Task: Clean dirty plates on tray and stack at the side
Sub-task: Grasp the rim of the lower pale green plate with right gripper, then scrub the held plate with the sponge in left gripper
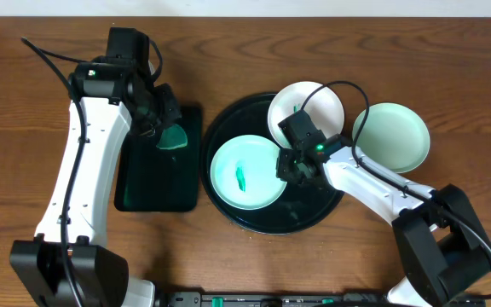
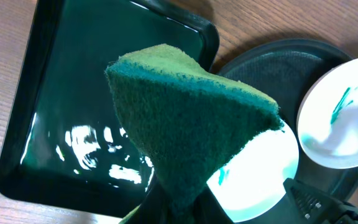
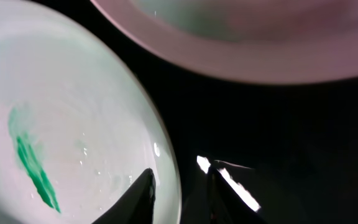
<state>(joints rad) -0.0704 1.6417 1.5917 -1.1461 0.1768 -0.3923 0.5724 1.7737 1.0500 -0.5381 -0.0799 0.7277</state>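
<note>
The round black tray (image 1: 228, 122) holds a plate (image 1: 245, 173) with a teal smear at its centre. My right gripper (image 1: 292, 164) straddles that plate's right rim, one finger inside and one outside, partly open; the right wrist view shows the gripper (image 3: 178, 171), the plate (image 3: 61, 124) and the tray (image 3: 278, 124). A second smeared plate (image 1: 305, 109) leans on the tray's back right rim. A third, clean plate (image 1: 392, 136) lies on the table to the right. My left gripper (image 1: 162, 119) is shut on a green sponge (image 2: 185, 106).
A rectangular black tray (image 1: 156, 179) lies left of the round tray, below the sponge; it also shows in the left wrist view (image 2: 73, 81). The wooden table (image 1: 24, 128) surrounds everything.
</note>
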